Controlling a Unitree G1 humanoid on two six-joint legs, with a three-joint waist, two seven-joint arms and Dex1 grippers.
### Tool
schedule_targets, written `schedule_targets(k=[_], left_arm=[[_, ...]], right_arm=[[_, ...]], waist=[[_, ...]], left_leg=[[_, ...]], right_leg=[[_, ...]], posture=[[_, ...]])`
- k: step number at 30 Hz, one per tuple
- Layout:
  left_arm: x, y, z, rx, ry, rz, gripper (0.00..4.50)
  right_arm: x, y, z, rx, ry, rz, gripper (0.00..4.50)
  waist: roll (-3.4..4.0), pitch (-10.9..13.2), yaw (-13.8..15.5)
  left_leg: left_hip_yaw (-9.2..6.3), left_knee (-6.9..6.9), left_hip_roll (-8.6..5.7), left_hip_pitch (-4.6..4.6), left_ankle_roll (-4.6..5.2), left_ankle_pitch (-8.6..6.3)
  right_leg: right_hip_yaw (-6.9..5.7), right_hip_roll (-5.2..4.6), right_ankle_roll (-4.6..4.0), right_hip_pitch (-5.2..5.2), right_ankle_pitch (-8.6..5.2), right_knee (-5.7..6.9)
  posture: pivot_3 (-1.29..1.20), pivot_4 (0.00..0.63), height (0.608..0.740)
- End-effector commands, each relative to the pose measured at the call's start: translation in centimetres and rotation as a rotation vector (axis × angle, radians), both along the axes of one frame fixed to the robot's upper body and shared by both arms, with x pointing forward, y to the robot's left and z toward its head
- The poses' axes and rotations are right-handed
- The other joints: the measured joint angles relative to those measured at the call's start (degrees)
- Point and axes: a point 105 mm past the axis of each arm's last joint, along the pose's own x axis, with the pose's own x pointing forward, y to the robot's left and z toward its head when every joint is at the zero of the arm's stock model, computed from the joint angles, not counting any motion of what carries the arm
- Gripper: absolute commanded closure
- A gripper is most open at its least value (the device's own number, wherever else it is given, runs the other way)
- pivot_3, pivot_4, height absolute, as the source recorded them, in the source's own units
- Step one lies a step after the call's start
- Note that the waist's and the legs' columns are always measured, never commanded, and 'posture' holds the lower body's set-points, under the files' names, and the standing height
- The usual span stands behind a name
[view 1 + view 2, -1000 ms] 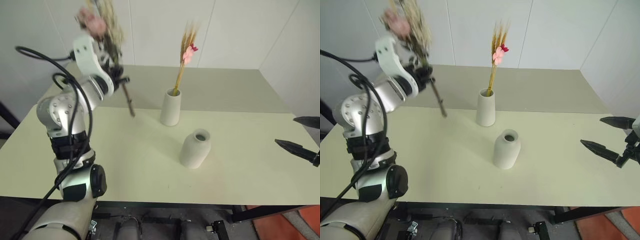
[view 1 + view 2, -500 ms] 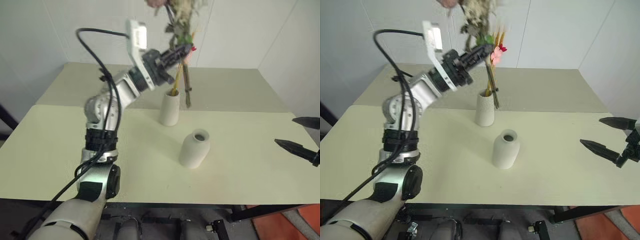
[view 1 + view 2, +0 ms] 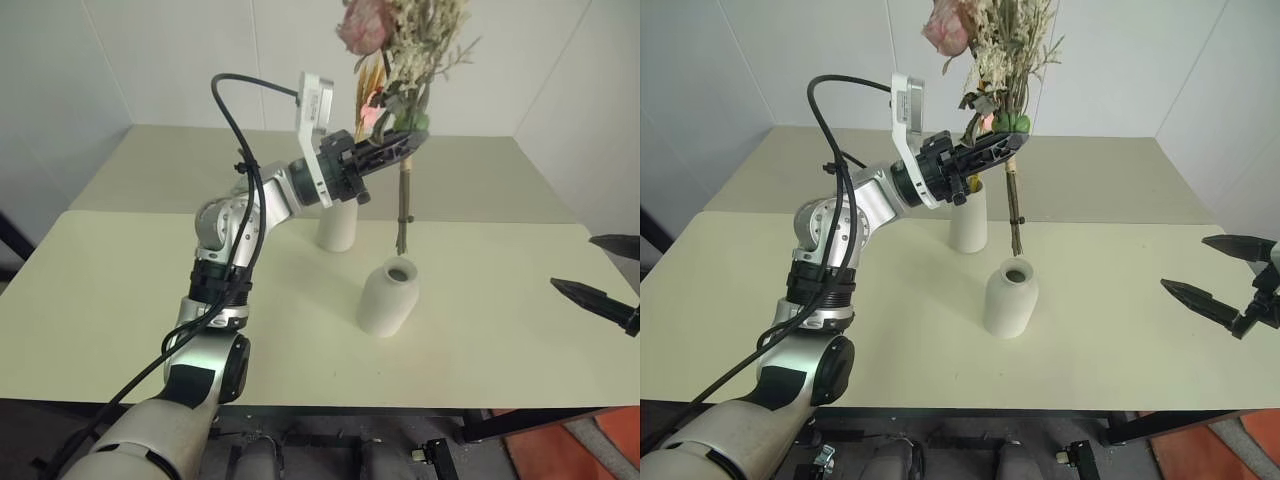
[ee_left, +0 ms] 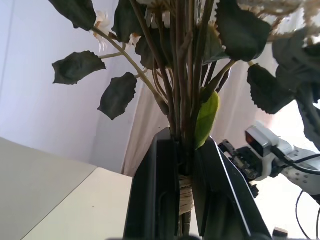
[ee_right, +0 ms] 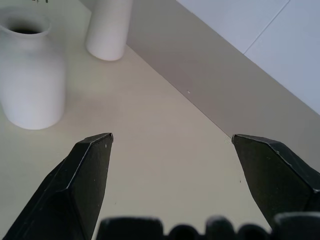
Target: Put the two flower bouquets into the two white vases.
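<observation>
My left gripper (image 3: pixel 403 141) is shut on the bunch of pink roses (image 3: pixel 362 24) with white filler and green leaves, and holds it upright. The wrist view shows its fingers (image 4: pixel 154 190) clamped on the tied brown stems (image 4: pixel 182 125). The stem ends (image 3: pixel 400 240) hang just above the mouth of the rounded white vase (image 3: pixel 388 298). The tall white vase (image 3: pixel 336 229) stands behind it with the wheat-like bunch (image 3: pixel 376 80) in it, partly hidden by my left arm. My right gripper (image 3: pixel 1183 261) hovers open at the table's right side, empty.
Both vases stand mid-table on the pale tabletop (image 3: pixel 120 300). A second table surface (image 3: pixel 480 180) joins it behind, up to the white wall. In the right wrist view the rounded vase (image 5: pixel 30 75) and the tall vase (image 5: pixel 107 30) lie ahead of the open fingers.
My left arm swung the rose bunch from the table's left side across to the right, past the tall vase, until its stems came over the rounded vase. The right gripper stayed still.
</observation>
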Motion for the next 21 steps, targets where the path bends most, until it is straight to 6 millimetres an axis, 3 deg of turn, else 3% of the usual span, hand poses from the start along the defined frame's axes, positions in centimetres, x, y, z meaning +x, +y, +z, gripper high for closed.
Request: schedule_targets(k=[1, 14, 21], left_arm=[[-1.5, -0.4, 0.4, 0.011, -0.077, -0.048, 4.38], [-1.9, -1.6, -2.8, 0.1, -0.153, -0.05, 4.38], [-1.9, -1.3, -3.6, 0.118, -0.162, -0.064, 2.1]], right_arm=[[-0.4, -0.1, 1.7, -0.011, -0.074, -0.018, 0.0], [-0.4, 0.5, 1.6, -0.011, -0.069, 0.009, 0.0], [-1.3, 1.2, 1.3, -0.004, -0.017, 0.093, 0.0]], waist=[[0.02, 0.0, 0.0], [0.04, 0.0, 0.2], [0.04, 0.0, 0.2]], left_leg=[[0.0, 0.0, 0.0, 0.01, 0.0, 0.0], [-0.01, 0.0, 0.0, 0.02, 0.01, 0.0], [-0.01, 0.0, 0.01, 0.02, 0.01, 0.0]], right_leg=[[0.0, 0.0, 0.0, 0.01, 0.0, 0.01], [0.0, 0.01, -0.02, 0.02, -0.01, 0.0], [0.01, 0.01, -0.02, 0.02, -0.01, 0.0]], posture=[[0.0, 0.15, 0.74], [0.0, 0.15, 0.74], [0.0, 0.15, 0.74]])
